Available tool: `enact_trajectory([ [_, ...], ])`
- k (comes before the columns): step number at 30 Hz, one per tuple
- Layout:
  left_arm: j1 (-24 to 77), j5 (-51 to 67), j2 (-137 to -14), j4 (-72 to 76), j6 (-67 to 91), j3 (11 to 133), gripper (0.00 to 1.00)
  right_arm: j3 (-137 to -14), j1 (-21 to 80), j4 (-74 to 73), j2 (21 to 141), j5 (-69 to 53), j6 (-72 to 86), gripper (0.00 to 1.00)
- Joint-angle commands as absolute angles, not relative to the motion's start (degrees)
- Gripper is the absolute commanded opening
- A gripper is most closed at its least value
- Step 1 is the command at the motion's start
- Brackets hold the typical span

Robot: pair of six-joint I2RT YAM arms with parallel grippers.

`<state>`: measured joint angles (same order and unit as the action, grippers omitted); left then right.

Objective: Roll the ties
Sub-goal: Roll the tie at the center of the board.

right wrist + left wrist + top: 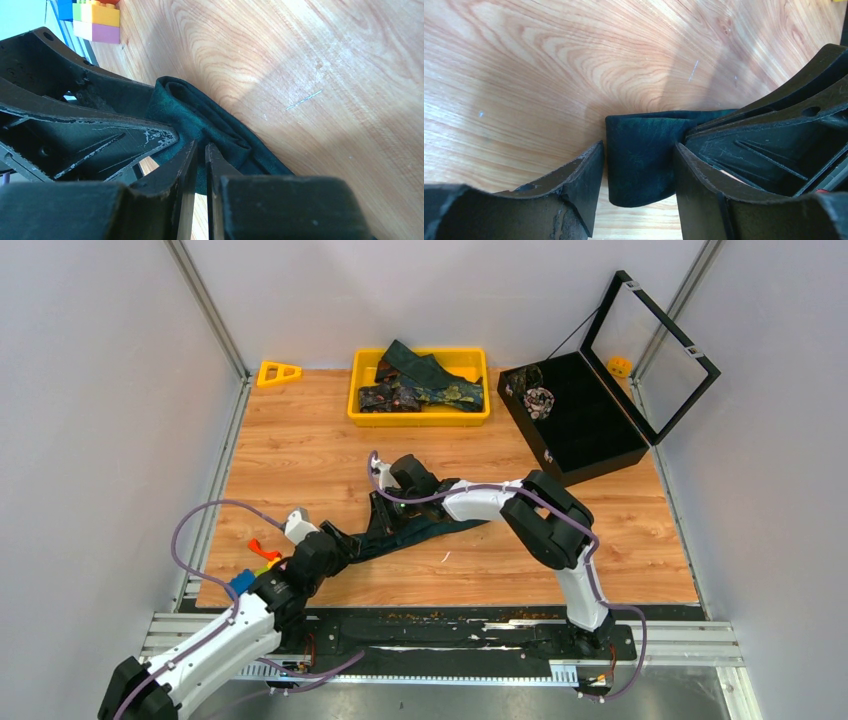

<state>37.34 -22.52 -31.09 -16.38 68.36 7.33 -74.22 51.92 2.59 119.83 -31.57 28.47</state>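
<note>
A dark teal-green tie (440,528) lies across the middle of the wooden table. My left gripper (335,545) is closing on its left end, where the fabric is folded over. In the left wrist view the folded tie (639,160) fills the gap between my fingers (586,175). My right gripper (385,515) sits on the tie just right of the left one. In the right wrist view its jaws are nearly closed (200,147), pinching the edge of the bunched tie (210,120). Several more ties (420,380), teal and patterned, lie in the yellow tray.
The yellow tray (420,421) stands at the back centre. A black case (590,430) with its clear lid raised stands at the back right, a rolled patterned tie (538,398) inside. A yellow triangle (278,372) lies at the back left. Coloured bricks (255,568) sit by the left arm.
</note>
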Motion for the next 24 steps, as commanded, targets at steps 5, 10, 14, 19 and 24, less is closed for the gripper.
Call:
enact_trajectory([
  [5, 37.12, -20.48, -34.41, -11.36, 69.10, 4.68, 0.55, -72.81, 51.96, 2.10, 118.19, -31.02, 27.97, 0.13],
  [10, 37.15, -20.79, -35.08, -10.09, 67.23, 4.86, 0.36, -72.69, 51.94, 2.45, 117.84, -31.28, 28.31, 0.13],
  [14, 37.10, -21.50, -35.20, -10.72, 65.44, 5.51, 0.24, -72.72, 51.94, 2.34, 117.16, -31.29, 28.41, 0.13],
  [19, 37.16, -21.94, -35.26, -12.95, 61.81, 7.91, 0.11, -73.88, 52.01, 0.95, 115.72, -31.55, 28.17, 0.14],
  [24, 37.18, -22.60, -36.02, -16.65, 57.26, 11.10, 0.00, -74.56, 52.03, -1.75, 112.96, -31.14, 27.38, 0.23],
])
